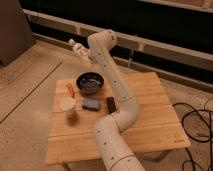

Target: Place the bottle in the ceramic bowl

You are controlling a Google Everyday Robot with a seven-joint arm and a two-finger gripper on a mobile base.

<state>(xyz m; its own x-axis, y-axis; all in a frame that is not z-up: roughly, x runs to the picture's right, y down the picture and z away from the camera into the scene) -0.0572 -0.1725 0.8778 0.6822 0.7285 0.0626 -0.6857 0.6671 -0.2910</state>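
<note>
Gripper (pixel 81 51): at the end of the arm (pixel 104 44), in the air above the bowl (pixel 90 82). It is closed on the bottle (pixel 75 46).
Bottle: small and whitish, gripped at the arm's tip. It is well above the bowl and off to its upper left, apart from it, seen against the floor (pixel 30 75) behind the table. It lies tilted, with its free end pointing up and left, away from the bowl.
Bowl: round and dark with a glossy greyish inside. It stands on the far left part of the table (pixel 155 110).
Arm: white. It rises from the near edge of the table, passes just to the right of the bowl, bends at an elbow above and to the right of the bowl, then reaches left to the gripper.
Cup (pixel 67 104): pale and round, on the table near the bowl, in front of it and to its left.
Sponge (pixel 91 104): a bluish pad just in front of the bowl, to the right of the cup.
Dark block (pixel 111 104): in front of the bowl and to its right, just beside the sponge and close to the arm.
Orange thing (pixel 70 90): small, on the table just left of the bowl. What it is cannot be told.
Cables (pixel 192 115): dark loops on the floor, well to the right of the bowl, beyond the table's right edge.
</note>
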